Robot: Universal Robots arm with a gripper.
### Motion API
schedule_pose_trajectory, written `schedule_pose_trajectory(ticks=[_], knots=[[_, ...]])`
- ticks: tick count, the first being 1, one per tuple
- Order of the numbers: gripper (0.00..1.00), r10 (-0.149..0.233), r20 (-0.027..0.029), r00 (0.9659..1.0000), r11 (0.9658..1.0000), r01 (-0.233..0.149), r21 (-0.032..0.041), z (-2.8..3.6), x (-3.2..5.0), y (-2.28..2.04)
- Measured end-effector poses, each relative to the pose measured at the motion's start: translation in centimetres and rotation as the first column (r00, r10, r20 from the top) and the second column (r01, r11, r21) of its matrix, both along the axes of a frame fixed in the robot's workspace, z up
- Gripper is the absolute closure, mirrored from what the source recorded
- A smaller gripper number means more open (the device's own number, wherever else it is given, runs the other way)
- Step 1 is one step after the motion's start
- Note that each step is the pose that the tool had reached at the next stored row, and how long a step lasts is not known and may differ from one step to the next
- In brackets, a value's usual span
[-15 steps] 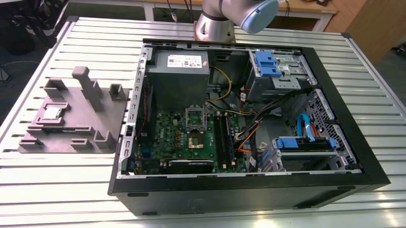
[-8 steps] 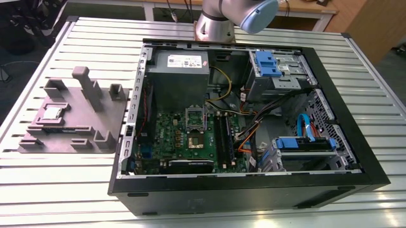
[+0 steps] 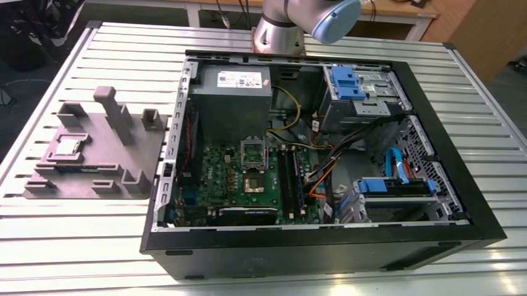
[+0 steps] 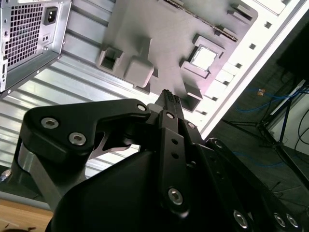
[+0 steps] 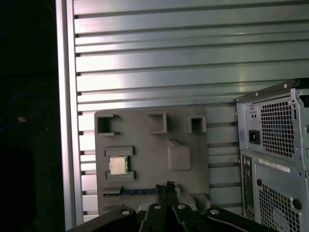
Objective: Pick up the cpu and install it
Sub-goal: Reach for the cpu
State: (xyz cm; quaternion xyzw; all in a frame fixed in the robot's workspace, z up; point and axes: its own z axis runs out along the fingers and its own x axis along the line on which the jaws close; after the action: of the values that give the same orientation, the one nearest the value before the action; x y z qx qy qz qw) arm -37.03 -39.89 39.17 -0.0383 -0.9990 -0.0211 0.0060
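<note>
**One empty gripper hanging over the fixture, cpu sitting in its pocket**

In both wrist views the gripper [image 4: 167, 94] [image 5: 164, 185] is hanging with its black fingers drawn together and nothing pinched between them. It is hovering above the edge of a grey moulded fixture [image 5: 149, 140], clear of its surface.

The cpu [image 5: 118, 165] is resting flat in a square pocket of that fixture, silver top facing up. It is near the gripper but apart from it. A long dark module [image 5: 133, 192] is lying in a slot just beside the cpu's pocket.

In the exterior view the fixture [image 3: 107, 166] is lying on the ribbed metal bench [image 3: 82, 246], at nine o'clock from the open computer case [image 3: 313, 253]. The cpu [image 3: 66, 147] is showing toward the fixture's nine o'clock side. The arm [image 3: 284, 31] is standing at twelve o'clock, behind the case.

Inside the case the green motherboard [image 3: 222, 166] is lying flat, with its square metal-framed socket [image 3: 253, 184] sitting bare and its frame raised toward twelve o'clock. The grey power supply [image 3: 234, 92] is sitting at twelve o'clock from the board. Blue-fronted drive bays [image 3: 354, 83] are filling the case toward two o'clock.
</note>
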Motion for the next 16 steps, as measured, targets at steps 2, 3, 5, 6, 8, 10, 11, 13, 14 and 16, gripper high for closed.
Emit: schedule_pose_trajectory(ticks=[2,3,5,6,8,10,11,13,14,16], knots=[[0.9,0.0,0.0,1.0,1.0,0.0,0.0,0.0,-0.09,0.0],[0.9,0.0,0.0,1.0,1.0,0.0,0.0,0.0,-0.14,0.0],[0.9,0.0,0.0,1.0,1.0,0.0,0.0,-0.01,-0.22,0.0],[0.9,0.0,-0.0001,1.0,1.0,0.0,0.0,0.0,-0.27,0.0],[0.9,0.0,-0.0002,1.0,1.0,0.0,0.0,0.0,-0.38,0.0],[0.9,0.0,-0.0003,1.0,1.0,0.0,0.0,-0.01,-0.49,0.0],[0.9,0.0,-0.0003,1.0,1.0,0.0,0.0,-0.01,-0.55,0.0],[0.9,0.0,-0.0005,1.0,1.0,0.0,0.0,0.0,-0.67,0.0],[0.9,0.0,-0.0005,1.0,1.0,0.0,0.0,-0.01,-0.72,0.0],[0.9,0.0,-0.0008,1.0,1.0,0.0,0.0,-0.01,-0.8,0.0]])
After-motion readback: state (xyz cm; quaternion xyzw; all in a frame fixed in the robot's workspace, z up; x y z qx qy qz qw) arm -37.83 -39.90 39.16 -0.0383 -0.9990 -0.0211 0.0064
